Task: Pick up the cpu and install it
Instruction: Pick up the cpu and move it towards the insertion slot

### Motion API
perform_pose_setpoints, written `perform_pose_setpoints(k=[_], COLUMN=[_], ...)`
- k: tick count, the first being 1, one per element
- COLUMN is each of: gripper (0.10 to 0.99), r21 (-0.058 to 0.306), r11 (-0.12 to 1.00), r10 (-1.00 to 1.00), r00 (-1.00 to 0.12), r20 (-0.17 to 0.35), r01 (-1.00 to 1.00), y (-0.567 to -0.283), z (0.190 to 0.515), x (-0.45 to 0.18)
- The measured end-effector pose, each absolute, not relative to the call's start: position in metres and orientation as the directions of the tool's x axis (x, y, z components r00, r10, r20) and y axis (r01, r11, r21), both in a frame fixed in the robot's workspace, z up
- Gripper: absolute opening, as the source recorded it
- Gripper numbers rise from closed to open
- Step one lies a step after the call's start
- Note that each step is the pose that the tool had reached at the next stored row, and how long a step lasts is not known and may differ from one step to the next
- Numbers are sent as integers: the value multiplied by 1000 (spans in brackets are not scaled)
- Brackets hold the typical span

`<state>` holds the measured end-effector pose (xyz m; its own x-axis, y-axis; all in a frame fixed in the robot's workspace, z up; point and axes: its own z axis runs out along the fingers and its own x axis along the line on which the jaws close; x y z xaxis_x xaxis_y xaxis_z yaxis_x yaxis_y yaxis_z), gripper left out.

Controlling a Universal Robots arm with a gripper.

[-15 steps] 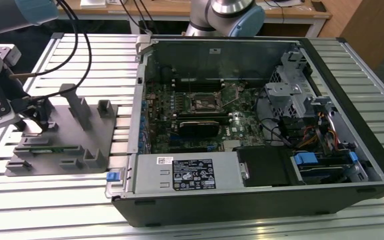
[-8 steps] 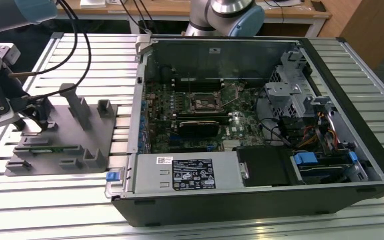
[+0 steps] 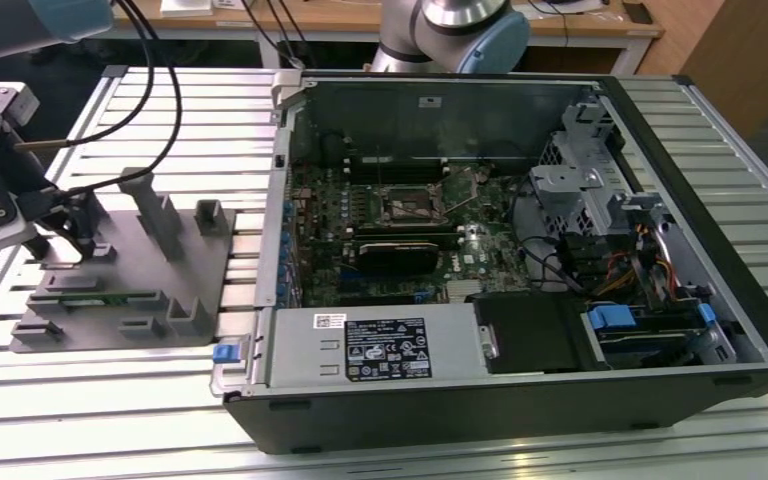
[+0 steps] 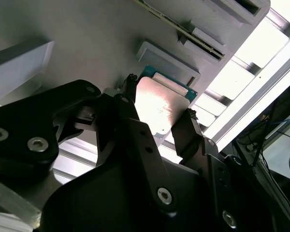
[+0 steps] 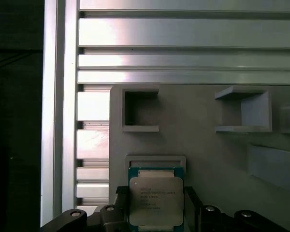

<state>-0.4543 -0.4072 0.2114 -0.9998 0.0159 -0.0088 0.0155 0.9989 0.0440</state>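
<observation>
Surface: slatted aluminium table (image 3: 131, 400). Grey plastic fixture (image 3: 131, 270) sits at exterior view's left.

Gripper (image 4: 159, 108) low over fixture. Fingers appear to pinch cpu (image 5: 156, 202) by two opposite edges. Cpu lies flat, silver lid up, just beside raised ledge of fixture.

Farther off: open computer case (image 3: 518, 400). Cpu socket (image 3: 408, 205) on motherboard, well apart from gripper.

Risks, judged:
- Narrow edge hold may let chip tilt or slip.
- Corner may catch fixture ledge.
- Chip arriving skewed at socket could damage contacts.
</observation>
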Motion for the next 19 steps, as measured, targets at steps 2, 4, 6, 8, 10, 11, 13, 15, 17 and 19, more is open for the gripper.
perform_pose_setpoints(k=[2,4,6,8,10,11,13,15,17,19], gripper=[541,541,541,541,541,541,541,541,541,541], r21=[44,44,44,44,44,44,44,44,44,44], r11=[999,999,999,999,999,999,999,999,999,999], r10=[16,16,16,16,16,16,16,16,16,16], r00=[-1000,-1000,-1000,-1000,-1000,-1000,-1000,-1000,-1000,-1000], r20=[-9,-9,-9,-9,-9,-9,-9,-9,-9,-9], r01=[15,15,15,15,15,15,15,15,16,15], y=[-407,-407,-407,-407,-407,-407,-407,-407,-406,-406], z=[212,213,214,214,215,215,216,217,218,219], x=[-454,-454,-454,-454,-454,-454,-454,-454,-454,-454])
